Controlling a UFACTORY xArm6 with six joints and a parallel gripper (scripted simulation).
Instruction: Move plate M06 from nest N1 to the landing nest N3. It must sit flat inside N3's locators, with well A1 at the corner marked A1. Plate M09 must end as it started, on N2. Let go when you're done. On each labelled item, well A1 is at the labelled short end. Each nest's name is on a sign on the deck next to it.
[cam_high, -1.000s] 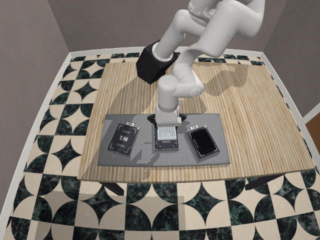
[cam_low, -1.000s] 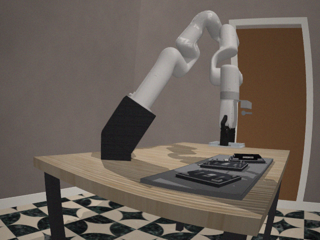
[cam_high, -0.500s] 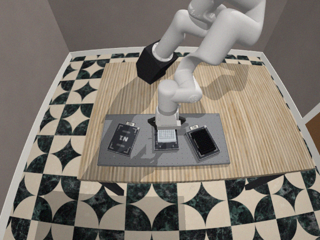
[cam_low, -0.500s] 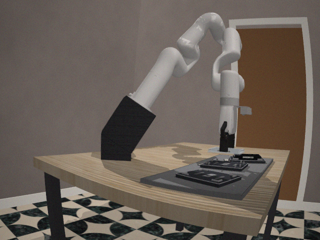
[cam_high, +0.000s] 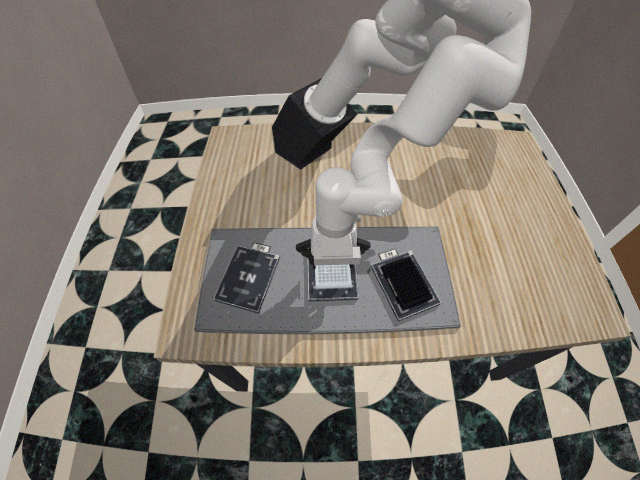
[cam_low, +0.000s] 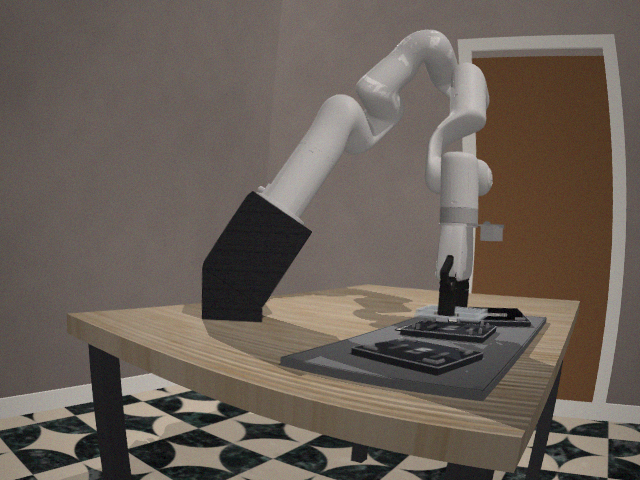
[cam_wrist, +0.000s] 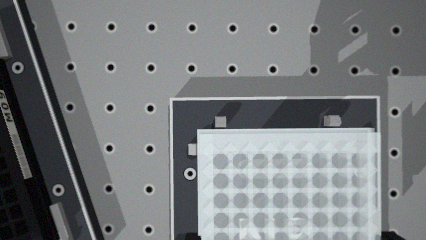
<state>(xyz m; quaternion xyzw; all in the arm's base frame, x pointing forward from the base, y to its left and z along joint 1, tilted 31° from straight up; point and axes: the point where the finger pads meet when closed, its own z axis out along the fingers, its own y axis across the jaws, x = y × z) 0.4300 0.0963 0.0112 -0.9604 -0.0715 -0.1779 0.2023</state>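
Note:
My gripper (cam_low: 450, 302) is shut on the clear well plate M06 (cam_high: 333, 276) and holds it level a little above the middle nest N3 (cam_high: 333, 293). In the wrist view the plate (cam_wrist: 287, 185) covers most of the dark N3 nest (cam_wrist: 274, 112); small locator blocks show along the nest's far and left edges. In the side view the plate (cam_low: 457, 311) hangs just over N3 (cam_low: 447, 331). Nest N1 (cam_high: 247, 279) at the left is empty. The black plate M09 (cam_high: 409, 281) sits in nest N2 at the right, and its label end shows in the wrist view (cam_wrist: 10, 165).
All three nests stand on a grey perforated deck (cam_high: 325, 320) on a wooden table. Small name signs stand behind N1 (cam_high: 262, 248) and N2 (cam_high: 387, 254). The arm's black base (cam_high: 305, 129) is at the table's back.

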